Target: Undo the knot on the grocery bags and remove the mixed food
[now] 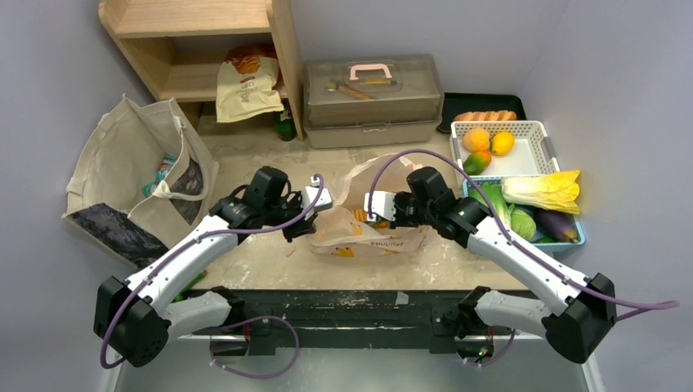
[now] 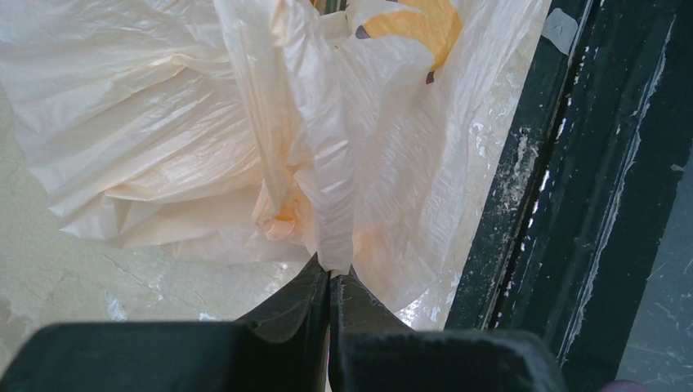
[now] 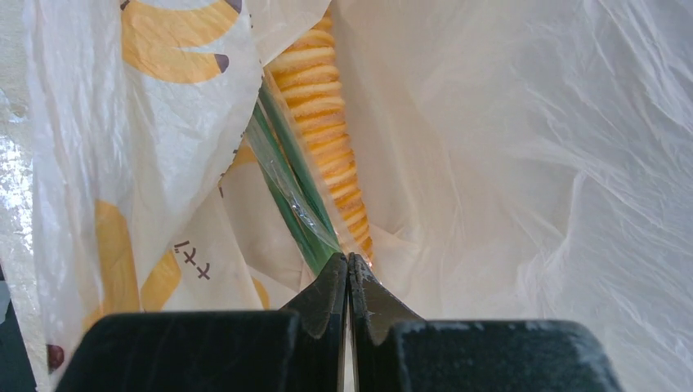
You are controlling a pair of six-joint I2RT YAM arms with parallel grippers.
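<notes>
The grocery bag lies crumpled at the table's middle, one handle loop standing up behind it. My left gripper is at its left end, shut on a strip of bag plastic. A small orange-peach crumple, seemingly the knot, sits left of that strip. My right gripper is at the bag's top, its jaws together at the end of the wrapped green stalks. Inside the bag I see a ribbed yellow-orange vegetable and green stalks. Other mixed food lies in trays at the right.
A white basket holds round orange and yellow fruits. A blue tray holds cabbage, greens and an aubergine. A canvas tote stands at the left. A grey lidded box and wooden shelf are behind. The black table edge runs near the bag.
</notes>
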